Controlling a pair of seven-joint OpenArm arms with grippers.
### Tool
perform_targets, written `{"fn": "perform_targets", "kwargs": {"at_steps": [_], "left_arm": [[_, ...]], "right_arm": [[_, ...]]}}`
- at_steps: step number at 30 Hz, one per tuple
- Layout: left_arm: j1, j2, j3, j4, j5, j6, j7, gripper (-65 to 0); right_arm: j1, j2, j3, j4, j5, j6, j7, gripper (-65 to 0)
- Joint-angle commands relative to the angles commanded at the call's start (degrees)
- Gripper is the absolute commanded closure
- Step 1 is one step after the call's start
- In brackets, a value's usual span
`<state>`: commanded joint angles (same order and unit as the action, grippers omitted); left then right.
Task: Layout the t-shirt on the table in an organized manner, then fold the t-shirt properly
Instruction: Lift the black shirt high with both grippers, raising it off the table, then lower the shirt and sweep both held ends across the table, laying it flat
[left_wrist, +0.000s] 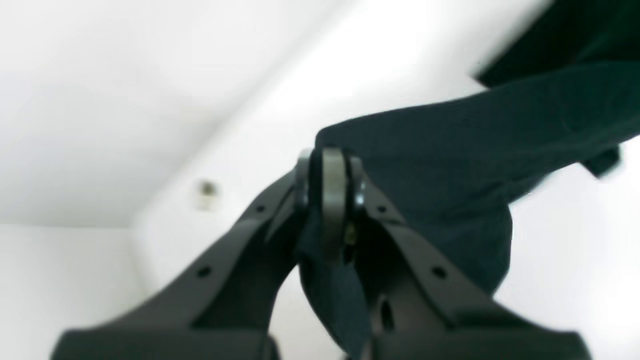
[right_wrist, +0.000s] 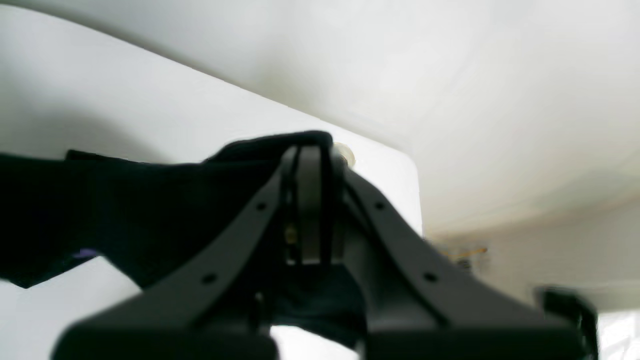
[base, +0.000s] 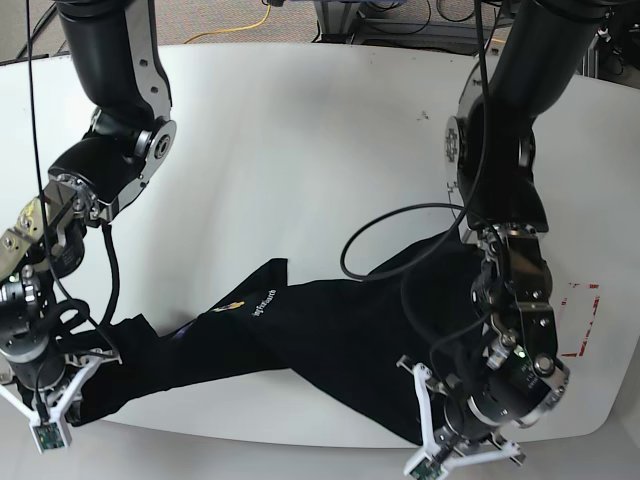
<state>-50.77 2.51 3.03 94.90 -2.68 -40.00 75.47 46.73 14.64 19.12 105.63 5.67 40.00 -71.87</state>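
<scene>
Both grippers pinch the shirt (base: 330, 335), jaws closed on black cloth: left gripper (left_wrist: 329, 200) and right gripper (right_wrist: 310, 200). It lies stretched and rumpled across the table's (base: 300, 160) near edge.

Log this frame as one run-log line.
phase: spreading | left gripper: shut on t-shirt | right gripper: shut on t-shirt | shirt: bunched, unfolded, on table

A robotics lab: two black robot arms (base: 110, 110) work over a glossy white bench (base: 300, 150), with loose cables, one a yellow cable (base: 240, 25), on the floor behind.
</scene>
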Motion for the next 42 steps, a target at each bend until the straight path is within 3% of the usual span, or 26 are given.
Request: {"fn": "perform_targets", "kwargs": {"at_steps": [11,25,37,42], "left_arm": [[-7.30,-0.26,-1.67,8.35,0.35,0.00,4.48,-0.7],[-24.23,-6.95,-1.85,5.54,0.18,0.00,4.48,-0.8],[-24.23,-8.26,-7.12,4.04,0.18,0.00,4.53,-0.8],[-22.33,-9.49,-7.65,6.24,0.18,0.00,4.53,-0.8]], "right_arm": [[11.69,1.23,-3.08,-9.23,0.00,0.00,1.85,-0.6],[25.85,3.60,-9.93,-15.91,0.00,0.00,3.78,-0.6],[23.38,5.80,-10.11,-10.46,0.26,0.00,-0.79,-0.6],[18.20,6.33,-10.11,-2.29,0.53,0.00,-4.48,-0.6]]}}
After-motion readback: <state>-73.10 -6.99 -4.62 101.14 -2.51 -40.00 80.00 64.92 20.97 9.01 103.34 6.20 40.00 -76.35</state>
